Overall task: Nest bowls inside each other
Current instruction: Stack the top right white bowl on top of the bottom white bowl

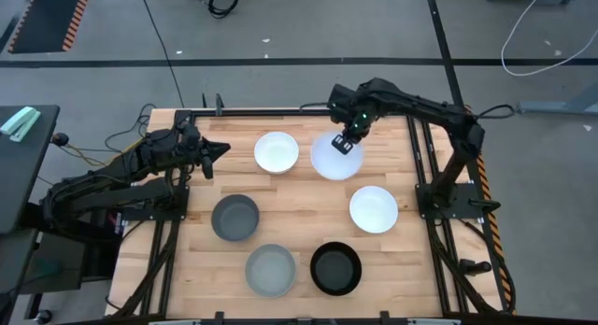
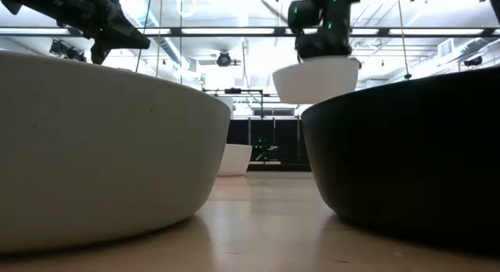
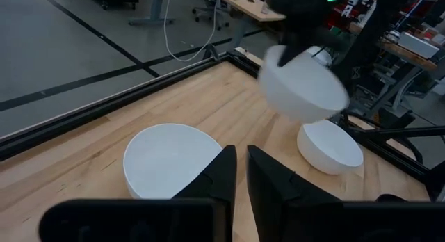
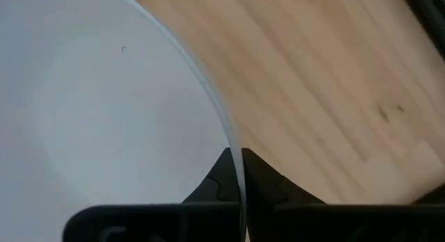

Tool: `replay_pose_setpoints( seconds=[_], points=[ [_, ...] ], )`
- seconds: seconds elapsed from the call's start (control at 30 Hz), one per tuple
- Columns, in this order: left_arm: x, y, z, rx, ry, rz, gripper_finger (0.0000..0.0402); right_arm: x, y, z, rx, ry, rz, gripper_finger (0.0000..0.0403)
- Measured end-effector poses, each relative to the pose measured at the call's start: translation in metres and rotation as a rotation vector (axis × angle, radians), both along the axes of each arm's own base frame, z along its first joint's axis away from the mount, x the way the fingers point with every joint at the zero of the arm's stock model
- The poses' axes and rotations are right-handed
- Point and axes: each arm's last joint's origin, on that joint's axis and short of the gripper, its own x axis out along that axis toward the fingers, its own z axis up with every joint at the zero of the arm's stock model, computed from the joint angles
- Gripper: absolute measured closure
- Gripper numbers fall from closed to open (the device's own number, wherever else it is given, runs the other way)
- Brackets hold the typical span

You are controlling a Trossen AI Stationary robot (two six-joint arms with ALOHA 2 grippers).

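Planks of pale wood formed the table [image 1: 299,199], with grey floor around it. Five bowls rested well apart, leaving open lanes between them. Right gripper [image 1: 348,141] was clamped on the rim of a white bowl [image 1: 332,160] held above the far side, beside another white bowl [image 1: 277,151]. Left gripper [image 1: 217,150] hovered nearby, fingers nearly closed and holding nothing.

A: Bowls?
B: Three white bowls [image 1: 277,151] [image 1: 335,158] [image 1: 374,209], one dark grey [image 1: 234,218], one grey-green [image 1: 271,270], one black [image 1: 335,268].
A: Table [image 1: 299,199]?
B: Pale wood, black frame.
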Motion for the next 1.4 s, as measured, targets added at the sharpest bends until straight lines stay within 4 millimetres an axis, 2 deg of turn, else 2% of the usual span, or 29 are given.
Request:
replay_pose_setpoints(
  seconds=[0.27,0.37,0.53,0.77,0.93,1.1,1.27,1.4],
  points=[
    [0.000,0.000,0.000,0.005,0.003,-0.002,0.0361,-0.025,0.069,0.026,-0.001,-0.071,-0.038,0.0400],
    [0.000,0.000,0.000,0.005,0.003,-0.001,0.0365,-0.039,0.091,0.022,0.018,-0.034,-0.076,0.0400],
    [0.000,0.000,0.000,0.005,0.003,-0.001,0.0369,-0.057,0.116,0.002,0.043,0.035,-0.122,0.0400],
    [0.000,0.000,0.000,0.005,0.003,-0.001,0.0366,-0.064,0.131,-0.033,0.097,0.055,-0.145,0.0401],
    [0.000,0.000,0.000,0.004,0.002,-0.001,0.0373,-0.067,0.132,-0.063,0.118,0.082,-0.152,0.0401],
    [0.000,0.000,0.000,-0.012,-0.005,0.003,0.0371,-0.072,0.129,-0.085,0.125,0.031,-0.160,0.0401],
    [0.000,0.000,0.000,-0.020,-0.005,0.006,0.0366,-0.092,0.126,-0.098,0.128,0.032,-0.214,0.0401],
    [0.000,0.000,-0.001,-0.027,-0.004,0.007,0.0371,-0.110,0.126,-0.100,0.131,0.007,-0.258,0.0401]
  ],
)
